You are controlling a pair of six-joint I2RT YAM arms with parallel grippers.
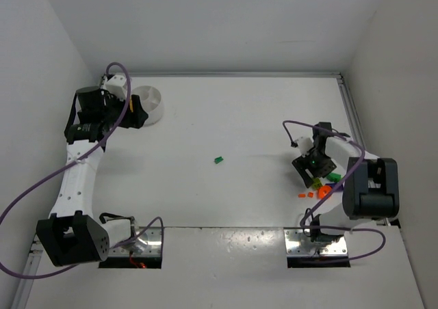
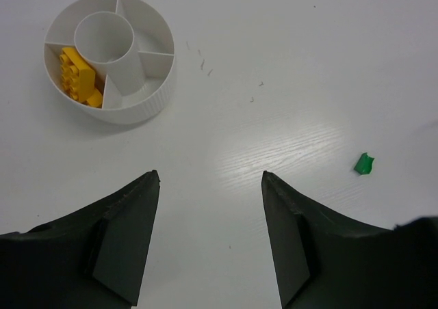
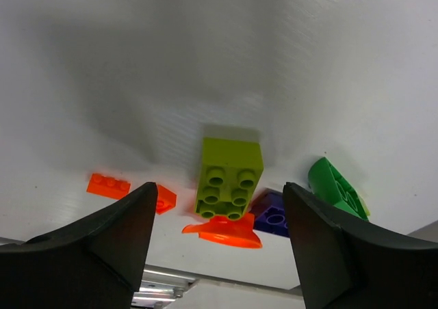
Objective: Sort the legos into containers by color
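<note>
So far only yellow bricks (image 2: pixel 76 73) are sitting in the white dish (image 2: pixel 147 104) at upper left, near the left end effector (image 2: pixel 211 176), which is hanging open and empty. A green brick (image 2: pixel 364 163) is lying alone mid-frame on the bench (image 1: pixel 239 104). At lower right, the right end effector (image 3: pixel 219 189) is gaping around a lime brick (image 3: pixel 229 176), with orange pieces (image 3: pixel 108 184), a blue brick (image 3: pixel 274 213) and a green piece (image 3: pixel 335 186) crowding it.

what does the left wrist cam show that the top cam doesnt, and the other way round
Only the left wrist view: the yellow bricks lying in one outer section of the dish, the dish's inner walls, and the left gripper with open, empty jaws.
Only the top view: the right gripper low over a cluster of bricks near the table's right side.
Both: the white dish, the lone green brick and the white table.
</note>
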